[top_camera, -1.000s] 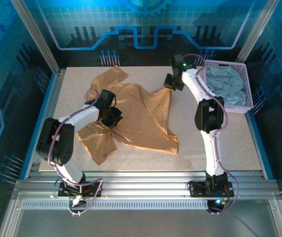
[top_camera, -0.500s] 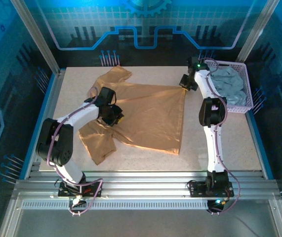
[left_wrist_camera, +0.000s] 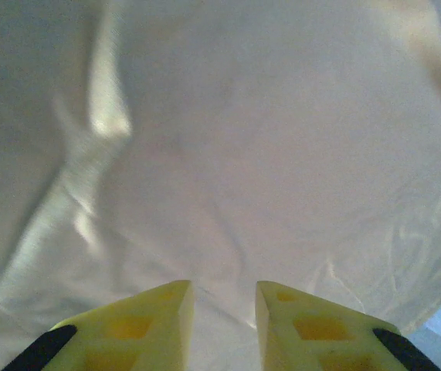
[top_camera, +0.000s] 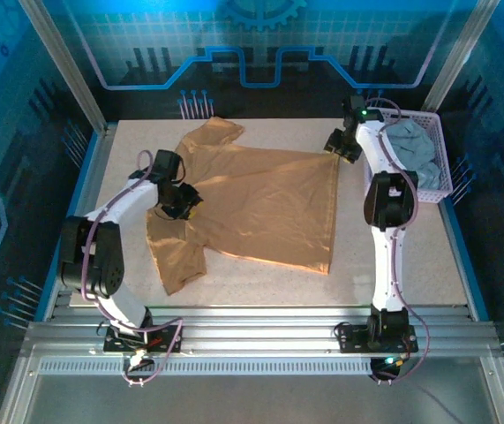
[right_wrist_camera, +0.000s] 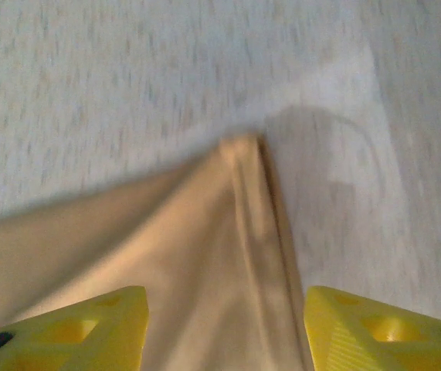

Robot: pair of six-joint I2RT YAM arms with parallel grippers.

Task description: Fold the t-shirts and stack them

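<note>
While the tan shirt point(top_camera: 252, 203) lies spread over the middle of the desk point(top_camera: 428, 256), no fold has been made, so the step in hand looks like laying it flat ahead of the first fold. Nearest the arm bases, at about 7 o'clock on the desk, one sleeve point(top_camera: 176, 261) spreads out with a crease where it joins the body. Further in, at 9 o'clock, the left tool point(top_camera: 184, 199) sits low over the shirt's shoulder area; its wrist camera shows the left tool point(left_wrist_camera: 224, 290) with jaws a little parted and smooth cloth beneath them, nothing pinched that I can make out. Farther off, at 1 o'clock, the right tool point(top_camera: 335, 146) hovers at the shirt's far right corner; from its wrist the right tool point(right_wrist_camera: 224, 297) stands wide open, the corner point(right_wrist_camera: 243, 147) lying on the desk between the jaws, ungripped. Beyond, at 2 o'clock, a grey shirt point(top_camera: 410, 150) is heaped in the basket point(top_camera: 428, 190). The next move probably calls for fresh holds on one edge, a low pinch taking only the top layer, then carrying that edge across evenly so the cloth does not bunch.
</note>
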